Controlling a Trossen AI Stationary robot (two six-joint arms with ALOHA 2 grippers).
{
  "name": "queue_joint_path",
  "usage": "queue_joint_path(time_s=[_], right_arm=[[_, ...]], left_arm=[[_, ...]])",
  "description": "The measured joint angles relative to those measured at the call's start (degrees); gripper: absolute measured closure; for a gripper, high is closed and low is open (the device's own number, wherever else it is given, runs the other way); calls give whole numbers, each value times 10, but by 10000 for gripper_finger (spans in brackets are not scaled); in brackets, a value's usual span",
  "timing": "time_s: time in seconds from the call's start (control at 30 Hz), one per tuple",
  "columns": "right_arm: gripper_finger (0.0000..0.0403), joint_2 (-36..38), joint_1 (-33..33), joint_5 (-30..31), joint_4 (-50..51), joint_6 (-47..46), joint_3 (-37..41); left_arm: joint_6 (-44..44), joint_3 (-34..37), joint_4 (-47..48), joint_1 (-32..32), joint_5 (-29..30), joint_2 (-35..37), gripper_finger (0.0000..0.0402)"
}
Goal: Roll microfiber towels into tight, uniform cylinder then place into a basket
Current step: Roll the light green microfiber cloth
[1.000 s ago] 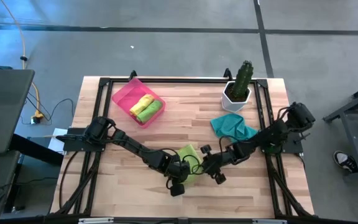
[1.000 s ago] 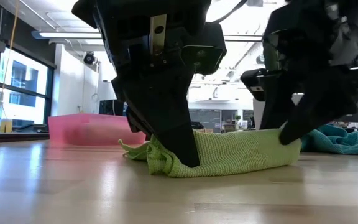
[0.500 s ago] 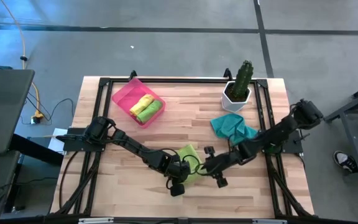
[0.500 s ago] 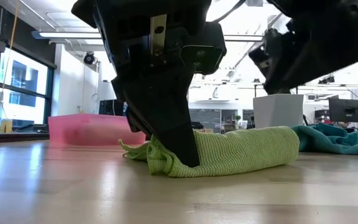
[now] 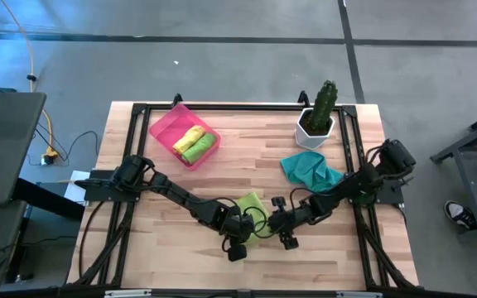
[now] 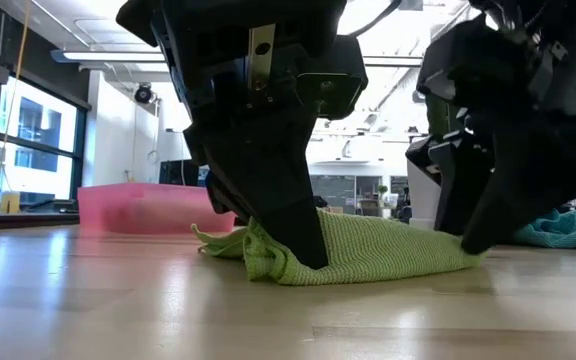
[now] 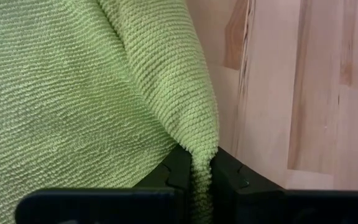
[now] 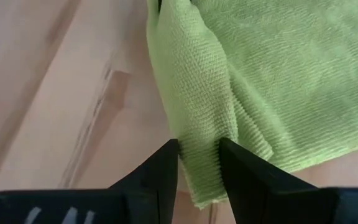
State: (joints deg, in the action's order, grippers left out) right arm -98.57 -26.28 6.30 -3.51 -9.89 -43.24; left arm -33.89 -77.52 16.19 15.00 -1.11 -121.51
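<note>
A lime green towel (image 5: 253,205) lies partly folded on the table near its front middle, its underside on the wood (image 6: 388,250). My left gripper (image 5: 243,225) stands at its left end, shut on a fold. My right gripper (image 5: 278,223) stands at its right end (image 6: 473,235), part open around a thick fold. The pink basket (image 5: 166,126) at the far left holds a yellow roll (image 5: 190,135) and a green roll (image 5: 200,147). A teal towel (image 5: 311,170) lies crumpled at the right. My left gripper pinches a thin fold at the towel's edge (image 7: 201,163) between its two fingers. It slants down from the table's left, its fingertips (image 6: 308,250) at the tabletop. The cloth rises slack from the pinch and lies on the table. My right gripper has the towel's thick folded edge (image 8: 199,149) between its two fingers, and the cloth narrows where it fills the gap. The fingers (image 6: 483,225) slant down from the right onto the towel's right end. That end stays on the table.
A white pot with a green cactus (image 5: 315,122) stands at the far right, just behind the teal towel. A black frame (image 5: 238,108) runs along the table's edges. Bare wood (image 5: 247,157) lies between the basket and the lime green towel.
My right gripper rose clear of the towel's right end, rolled about its pointing line, then came back down onto that end, slightly nearer my left gripper. The towel's right end now lies flatter than it did. My left gripper kept still.
</note>
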Motion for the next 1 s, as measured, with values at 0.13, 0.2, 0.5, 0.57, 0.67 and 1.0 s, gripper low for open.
queue_joint_path(time_s=[0.13, 0.2, 0.5, 0.57, 0.67, 1.0], right_arm=[[292, -4, 0, 9, -5, 38, 0], [291, -4, 0, 10, -9, 62, 0], [218, -5, 0, 9, -17, 90, 0], [203, -5, 0, 9, -16, 106, 0], [195, -5, 1, 12, -15, 124, 0], [224, -17, 23, 22, -1, 72, 0]], left_arm=[[0, 0, 0, 0, 0, 0, 380], [0, 0, 1, 0, 0, 0, 380], [0, 0, 1, 0, -1, 0, 380], [-3, 0, 2, 0, -3, 0, 380], [-3, 0, 1, 0, -18, 0, 380], [39, 0, 1, 5, -27, 0, 380]])
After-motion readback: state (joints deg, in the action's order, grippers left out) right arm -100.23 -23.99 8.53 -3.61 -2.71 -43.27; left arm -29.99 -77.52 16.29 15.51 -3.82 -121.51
